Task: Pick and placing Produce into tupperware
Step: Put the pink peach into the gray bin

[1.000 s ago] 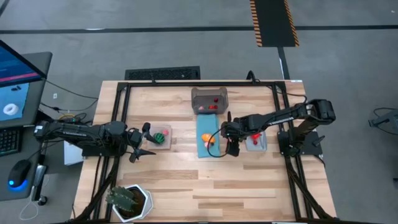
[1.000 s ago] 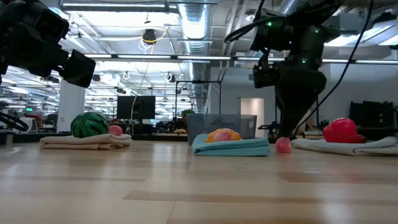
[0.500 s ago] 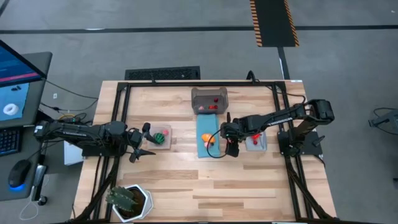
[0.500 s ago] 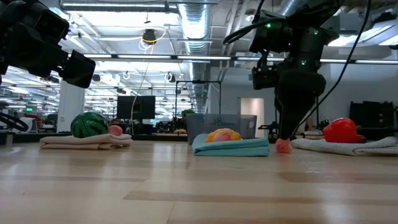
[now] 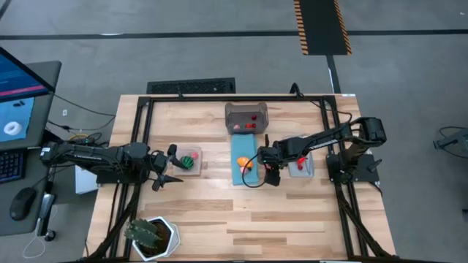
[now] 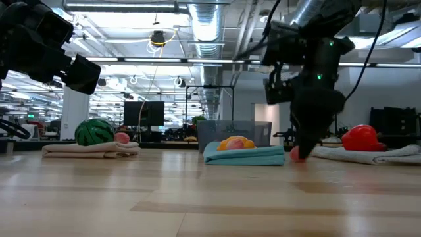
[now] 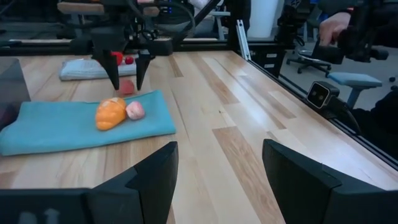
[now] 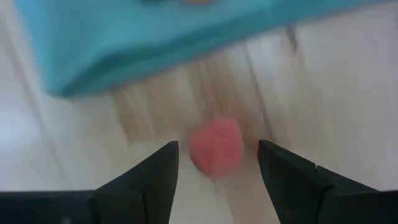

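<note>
A small pink-red produce piece (image 8: pixel 216 148) lies on the bare wood just off the teal mat (image 5: pixel 243 162). My right gripper (image 5: pixel 271 175) points down over it, open, one finger on each side with a gap at both; the left wrist view shows the same (image 7: pixel 127 79). An orange piece (image 7: pixel 111 113) and a pink piece (image 7: pixel 135 110) rest on the teal mat. The grey tupperware (image 5: pixel 246 117) stands by the far edge with red pieces inside. My left gripper (image 5: pixel 170 165) waits open near the tan mat (image 5: pixel 191 162).
A green melon-like piece (image 6: pixel 94 131) and a small pink one lie on the tan mat at the left. A red piece (image 6: pixel 360 138) sits on the grey mat (image 5: pixel 300 166) at the right. A spiky plant in a white pot (image 5: pixel 151 235) stands at the near left corner.
My right gripper has come down toward the table until its open fingers stand on either side of the pink-red piece. The piece has stayed where it was.
</note>
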Robot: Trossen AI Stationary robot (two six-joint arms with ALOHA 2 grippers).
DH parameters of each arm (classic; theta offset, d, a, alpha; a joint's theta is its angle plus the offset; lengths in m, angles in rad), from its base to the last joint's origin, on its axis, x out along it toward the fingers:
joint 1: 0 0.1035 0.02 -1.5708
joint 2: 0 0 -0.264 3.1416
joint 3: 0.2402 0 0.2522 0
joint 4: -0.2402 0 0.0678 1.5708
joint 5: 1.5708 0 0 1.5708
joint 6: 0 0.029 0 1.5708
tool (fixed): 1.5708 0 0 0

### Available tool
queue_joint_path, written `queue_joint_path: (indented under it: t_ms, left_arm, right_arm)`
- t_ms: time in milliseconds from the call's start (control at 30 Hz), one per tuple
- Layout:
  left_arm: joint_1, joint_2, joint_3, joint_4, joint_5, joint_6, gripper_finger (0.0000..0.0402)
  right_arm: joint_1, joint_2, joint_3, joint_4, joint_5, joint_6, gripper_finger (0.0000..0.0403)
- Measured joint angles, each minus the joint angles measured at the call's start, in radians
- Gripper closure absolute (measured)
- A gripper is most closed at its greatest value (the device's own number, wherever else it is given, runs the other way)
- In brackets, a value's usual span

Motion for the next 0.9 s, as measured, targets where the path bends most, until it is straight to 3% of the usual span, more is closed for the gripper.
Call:
queue_joint_path:
  t_ms: [367,900]
  left_arm:
    - [0.000,0.000,0.000,-0.007,0.000,-0.003,0.0178]
    - [0.000,0.000,0.000,-0.012,-0.005,-0.022,0.0178]
  right_arm:
    - [0.000,0.014,-0.001,0.011,0.001,-0.020,0.0170]
    - [0.000,0.002,-0.002,0.048,-0.006,-0.029,0.0291]
